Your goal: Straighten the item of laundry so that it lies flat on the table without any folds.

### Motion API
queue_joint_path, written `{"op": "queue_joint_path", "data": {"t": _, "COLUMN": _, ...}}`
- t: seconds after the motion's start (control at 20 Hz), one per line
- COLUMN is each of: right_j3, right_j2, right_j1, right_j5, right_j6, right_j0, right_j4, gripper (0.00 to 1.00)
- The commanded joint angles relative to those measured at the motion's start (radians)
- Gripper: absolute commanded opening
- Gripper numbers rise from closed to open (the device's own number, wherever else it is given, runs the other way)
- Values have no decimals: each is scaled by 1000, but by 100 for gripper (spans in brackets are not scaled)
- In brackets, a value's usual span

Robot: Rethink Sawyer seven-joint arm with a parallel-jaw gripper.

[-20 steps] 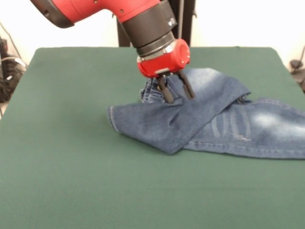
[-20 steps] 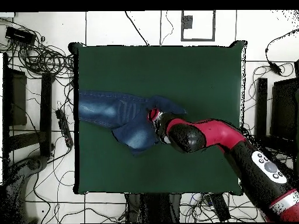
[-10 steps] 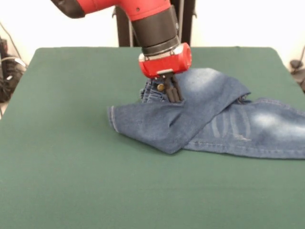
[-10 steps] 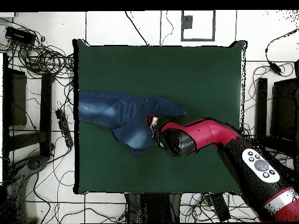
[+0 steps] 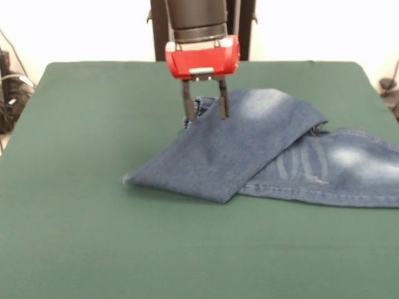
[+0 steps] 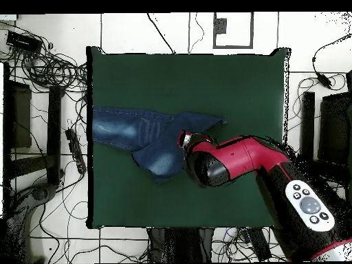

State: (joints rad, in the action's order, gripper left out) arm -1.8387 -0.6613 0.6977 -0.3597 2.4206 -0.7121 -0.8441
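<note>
Two cameras on one dark green felt-covered counter (image 5: 75,205)

One camera sits low across the counter and close in, facing the red and black arm (image 5: 194,25) that drops in from the top edge, so the far corners show but the near edge is cut off. The other hangs high overhead, looking straight down on the whole counter (image 6: 227,82) and the tiled floor (image 6: 137,31) with cables around it, turned half round against the first. Both share the green top and the crumpled blue denim jeans (image 5: 249,149) (image 6: 137,130).
</note>
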Motion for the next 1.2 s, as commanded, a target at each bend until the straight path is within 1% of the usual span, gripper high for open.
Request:
{"op": "queue_joint_path", "data": {"t": 0.05, "right_j3": -9, "right_j2": 90, "right_j1": 33, "right_j5": 77, "right_j6": 95, "right_j0": 56, "right_j4": 3, "gripper": 100}}
{"op": "queue_joint_path", "data": {"t": 0.1, "right_j3": -3, "right_j2": 84, "right_j1": 24, "right_j5": 85, "right_j6": 81, "right_j0": 50, "right_j4": 5, "gripper": 100}}
{"op": "queue_joint_path", "data": {"t": 0.2, "right_j3": 10, "right_j2": 89, "right_j1": -22, "right_j5": 108, "right_j6": 73, "right_j0": 55, "right_j4": 3, "gripper": 100}}
{"op": "queue_joint_path", "data": {"t": 0.35, "right_j3": 40, "right_j2": 120, "right_j1": -87, "right_j5": 148, "right_j6": 80, "right_j0": 78, "right_j4": -3, "gripper": 100}}
{"op": "queue_joint_path", "data": {"t": 0.5, "right_j3": 58, "right_j2": 112, "right_j1": -144, "right_j5": 146, "right_j6": 46, "right_j0": 58, "right_j4": 12, "gripper": 100}}
{"op": "queue_joint_path", "data": {"t": 0.8, "right_j3": 73, "right_j2": 119, "right_j1": -211, "right_j5": 205, "right_j6": 23, "right_j0": 42, "right_j4": -4, "gripper": 100}}
{"op": "queue_joint_path", "data": {"t": 1.0, "right_j3": 75, "right_j2": 131, "right_j1": -218, "right_j5": 216, "right_j6": 11, "right_j0": 39, "right_j4": -14, "gripper": 100}}
{"op": "queue_joint_path", "data": {"t": 1.2, "right_j3": 75, "right_j2": 137, "right_j1": -200, "right_j5": 184, "right_j6": -19, "right_j0": 28, "right_j4": -12, "gripper": 100}}
